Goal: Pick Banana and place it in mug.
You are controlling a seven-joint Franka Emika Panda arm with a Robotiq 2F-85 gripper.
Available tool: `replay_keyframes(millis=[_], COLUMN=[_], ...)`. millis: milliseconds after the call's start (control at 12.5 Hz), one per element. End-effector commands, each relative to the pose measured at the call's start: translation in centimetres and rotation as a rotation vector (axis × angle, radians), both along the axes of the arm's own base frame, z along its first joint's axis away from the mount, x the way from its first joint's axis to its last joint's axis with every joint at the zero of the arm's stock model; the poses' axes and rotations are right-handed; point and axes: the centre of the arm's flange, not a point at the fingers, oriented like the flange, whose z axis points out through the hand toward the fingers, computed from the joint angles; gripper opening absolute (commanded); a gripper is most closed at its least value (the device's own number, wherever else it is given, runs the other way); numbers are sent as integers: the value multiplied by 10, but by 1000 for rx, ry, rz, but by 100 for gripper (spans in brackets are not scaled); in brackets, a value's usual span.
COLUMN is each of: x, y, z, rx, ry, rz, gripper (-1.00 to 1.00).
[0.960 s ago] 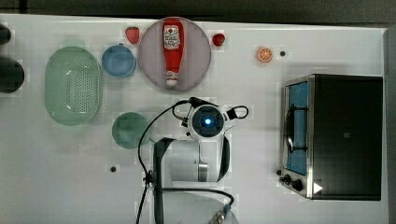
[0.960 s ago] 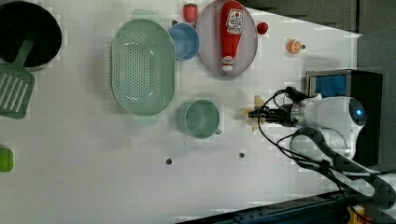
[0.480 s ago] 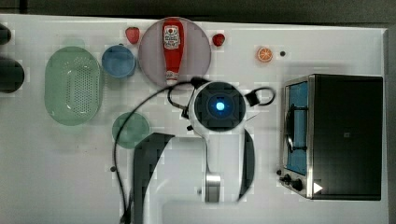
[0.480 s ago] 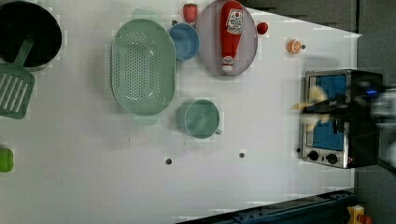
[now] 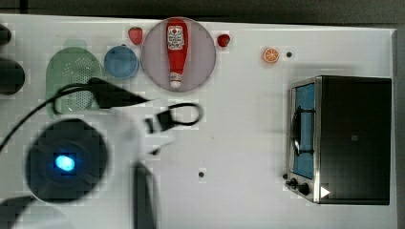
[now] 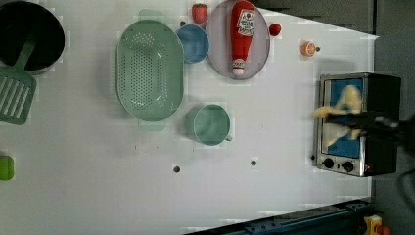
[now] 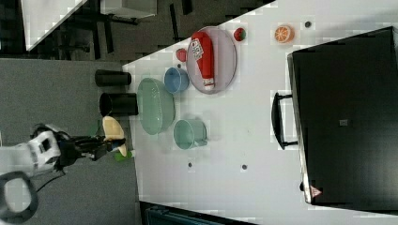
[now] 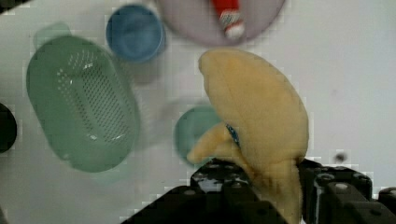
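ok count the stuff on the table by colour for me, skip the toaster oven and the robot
red: 3, ketchup bottle, strawberry, small red piece
green: 4, basket, mug, spatula, small green block
blue: 1, cup
orange: 1, orange slice
black: 2, pot, black cylinder
grey: 1, plate
total: 12

A ketchup bottle (image 5: 175,51) lies on a round plate (image 5: 203,55) (blue cup (image 5: 121,62) just beside).
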Motion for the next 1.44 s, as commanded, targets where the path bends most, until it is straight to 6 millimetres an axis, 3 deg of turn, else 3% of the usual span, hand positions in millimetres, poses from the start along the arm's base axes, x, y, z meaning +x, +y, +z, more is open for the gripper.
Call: replay_keyframes(millis=[80,320,480,560,720,960,1040,1120,1200,1440], x=[-16,-17,-17,-20,-26,-27,-22,-19,-16,3], y=[60,83,78,73,68,71,70,69,69,57], z=[-83,-137,-168,-195,-219,-240,-242,-240,-235,-181], rx=[-67,-60,-51,-39,-52,-28,-9,-1,7,11], ry=[163,167,142,129,150,135,110,98,82,31], rz=[-180,-248,-252,-259,-257,-253,-261,-266,-270,-302], gripper=[-37,-37,-37,-37,-36,32,74,100,100,100])
